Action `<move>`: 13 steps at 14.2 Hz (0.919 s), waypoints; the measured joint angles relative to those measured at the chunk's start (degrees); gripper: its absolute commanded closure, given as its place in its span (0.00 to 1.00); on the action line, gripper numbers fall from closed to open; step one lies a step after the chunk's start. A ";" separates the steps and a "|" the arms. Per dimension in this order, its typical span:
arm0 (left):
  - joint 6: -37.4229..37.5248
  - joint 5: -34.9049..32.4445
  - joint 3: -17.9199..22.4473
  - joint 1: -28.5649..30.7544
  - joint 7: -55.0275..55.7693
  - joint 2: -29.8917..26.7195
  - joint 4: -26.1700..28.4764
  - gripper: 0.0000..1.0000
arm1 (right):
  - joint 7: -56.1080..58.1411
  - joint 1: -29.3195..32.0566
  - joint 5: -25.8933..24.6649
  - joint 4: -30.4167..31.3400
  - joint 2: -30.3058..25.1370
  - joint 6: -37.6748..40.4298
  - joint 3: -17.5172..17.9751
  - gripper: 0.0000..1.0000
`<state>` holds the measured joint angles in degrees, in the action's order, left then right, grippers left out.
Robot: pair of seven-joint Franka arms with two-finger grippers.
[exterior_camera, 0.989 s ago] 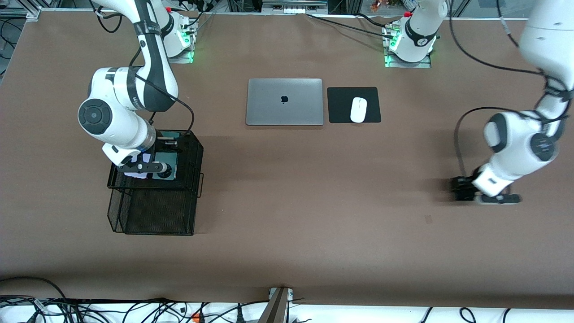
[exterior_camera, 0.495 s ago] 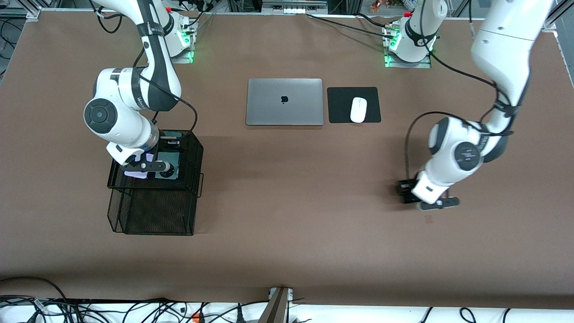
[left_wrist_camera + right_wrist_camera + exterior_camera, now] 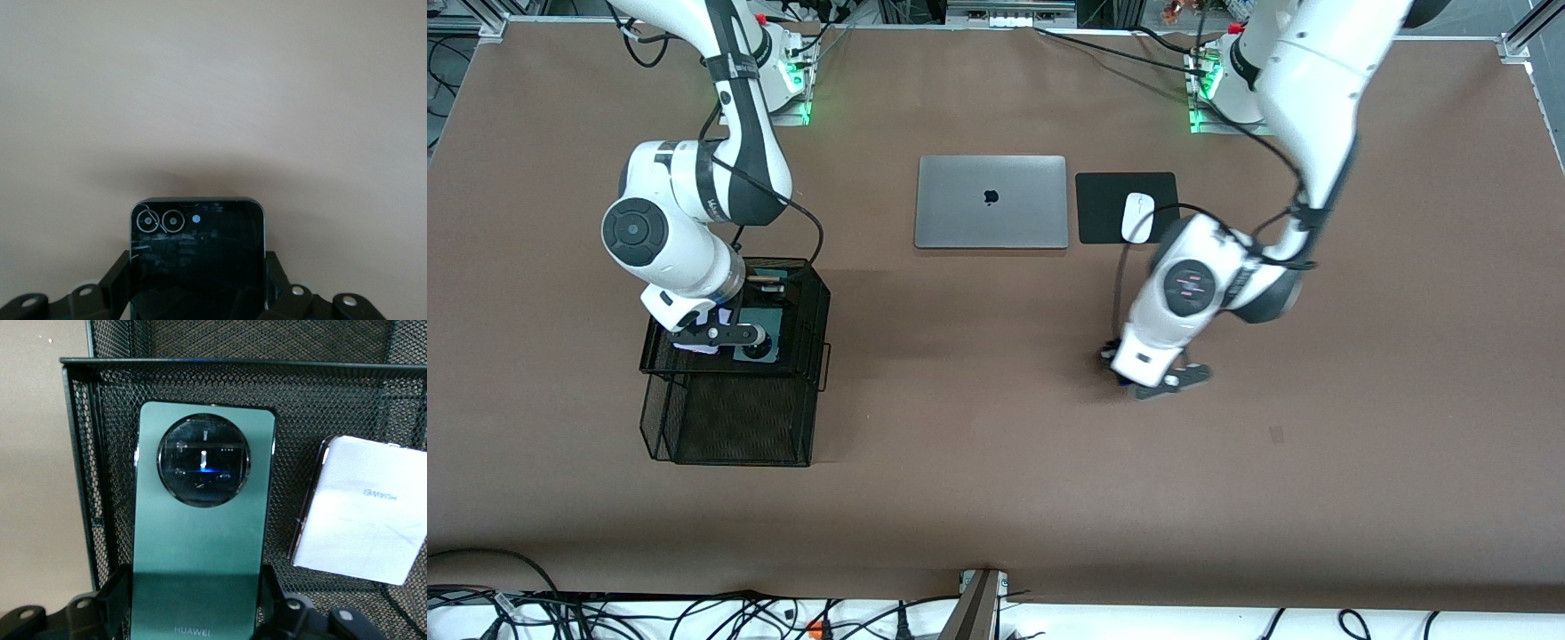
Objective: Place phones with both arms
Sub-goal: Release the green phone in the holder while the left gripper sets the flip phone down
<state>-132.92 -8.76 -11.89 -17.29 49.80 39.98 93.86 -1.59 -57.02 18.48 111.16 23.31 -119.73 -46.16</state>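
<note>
The right hand (image 3: 193, 603) was clenched on the lower edge of the tall dark green phone with a round camera ring (image 3: 200, 533), its two black fingers (image 3: 110, 600) pressing the phone's long sides. It held the phone over the upper tray of the black wire-mesh basket (image 3: 809, 302) at the right arm's end of the table. The small squarish white-pink phone (image 3: 363, 510) lay in that same tray, just beside the green one.

The left hand (image 3: 200, 287) was clenched on the small squarish black phone with two camera lenses (image 3: 197, 257), gripping it by both side edges above bare brown table (image 3: 978, 400) near the middle, on the camera's side of the black mouse pad (image 3: 1098, 209). The white computer mouse (image 3: 1136, 216) and closed grey laptop (image 3: 991, 202) sat beside each other.
</note>
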 measured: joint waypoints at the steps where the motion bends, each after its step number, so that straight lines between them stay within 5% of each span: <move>1: 0.00 0.00 0.00 -2.00 0.69 1.43 -1.89 1.00 | -0.02 0.00 0.00 -0.01 0.01 -0.15 0.00 0.01; 7: -0.07 0.00 0.79 -14.72 1.83 7.96 -12.93 0.98 | -0.04 -0.03 0.00 -1.51 -0.21 -0.55 -0.01 0.01; 11: -0.06 0.00 6.03 -24.52 3.63 14.35 -21.30 0.96 | -0.04 -0.03 0.00 -5.57 -0.48 -0.28 -0.09 0.01; 13: -0.08 0.00 6.95 -25.77 3.70 16.51 -22.96 0.86 | -0.04 -0.02 0.00 -7.63 -0.51 1.16 -0.17 0.01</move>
<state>-133.01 -8.76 -4.94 -43.07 53.49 56.48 70.89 -1.62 -57.04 18.48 103.54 22.80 -118.57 -46.33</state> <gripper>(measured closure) 0.198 0.004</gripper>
